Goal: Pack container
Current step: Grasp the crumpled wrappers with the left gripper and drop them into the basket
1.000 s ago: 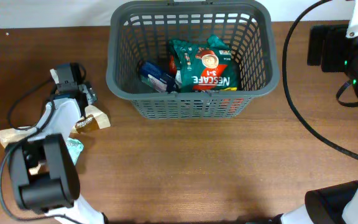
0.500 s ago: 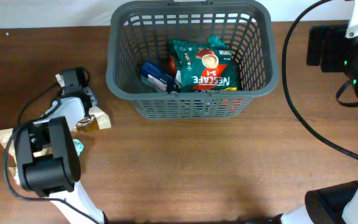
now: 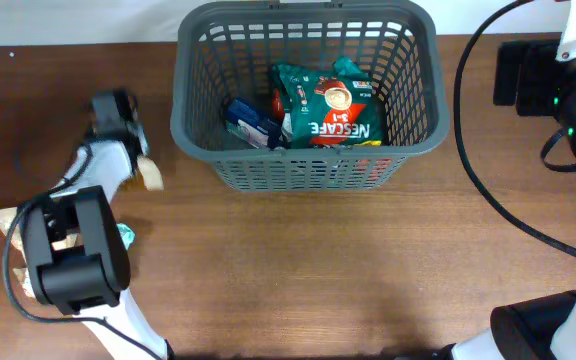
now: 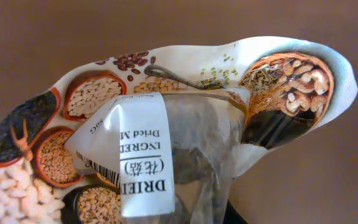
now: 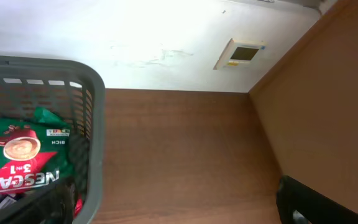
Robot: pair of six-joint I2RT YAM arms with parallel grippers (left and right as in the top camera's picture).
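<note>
The container (image 3: 308, 153), a dark grey slotted basket, stands at the back middle of the table; its rim (image 5: 95, 137) also shows in the right wrist view. Inside lie a green Nescafe packet (image 3: 328, 110) and a blue packet (image 3: 253, 122). Left of the basket, my left gripper (image 3: 140, 160) is shut on a packet printed with grains and nuts (image 4: 166, 137), which fills the left wrist view and hides the fingers. In the overhead view this packet (image 3: 151, 176) is a blur. My right gripper stands open at the far right; two dark fingers show, with nothing near them.
A teal packet (image 3: 124, 235) and a beige packet (image 3: 13, 218) lie beside the left arm's base. The right arm's dark body (image 3: 558, 80) and its black cable (image 3: 488, 190) occupy the table's right side. A white wall (image 5: 166, 43) lies behind the table.
My left gripper has moved toward the table's back and shut on the grain-printed packet. The right arm has not moved.
</note>
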